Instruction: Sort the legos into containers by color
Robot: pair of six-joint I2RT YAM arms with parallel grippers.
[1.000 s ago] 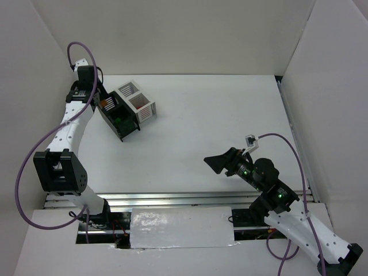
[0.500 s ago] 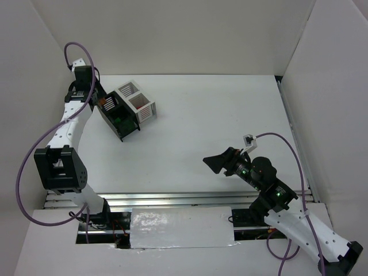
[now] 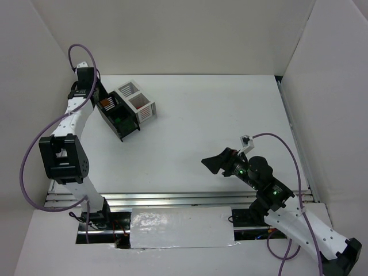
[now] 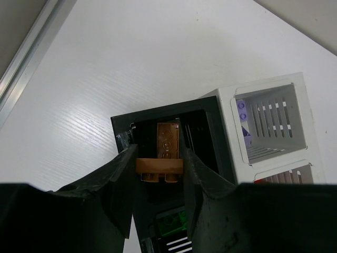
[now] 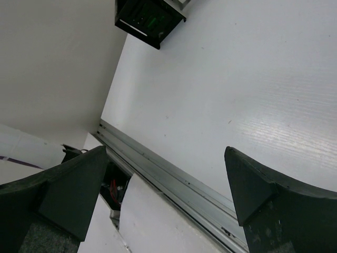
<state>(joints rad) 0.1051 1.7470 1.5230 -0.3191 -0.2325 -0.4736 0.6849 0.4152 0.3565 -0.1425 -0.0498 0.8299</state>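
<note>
With my left gripper [image 4: 159,154] I am squeezing a tiny brown lego [image 4: 159,166] by its flat sides, just over the black container [image 4: 158,112]. I am guessing it is light, hard and slippery. My right gripper [image 5: 166,155] is hanging, fingers apart, over the bench [image 5: 237,79].

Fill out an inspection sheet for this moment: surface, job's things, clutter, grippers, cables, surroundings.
Surface: white table; no loose bricks seen.
Job's things: joined black and white bins; green lego in one black compartment, purple lego in a white one.
Clutter: nothing seen.
Grippers: left tool shut on an orange brick over a black compartment; right tool open, empty, above the table.
Cables: left purple cable loops beside its arm; right purple cable arcs over its arm.
Surroundings: white walls; metal rail at the near edge.
</note>
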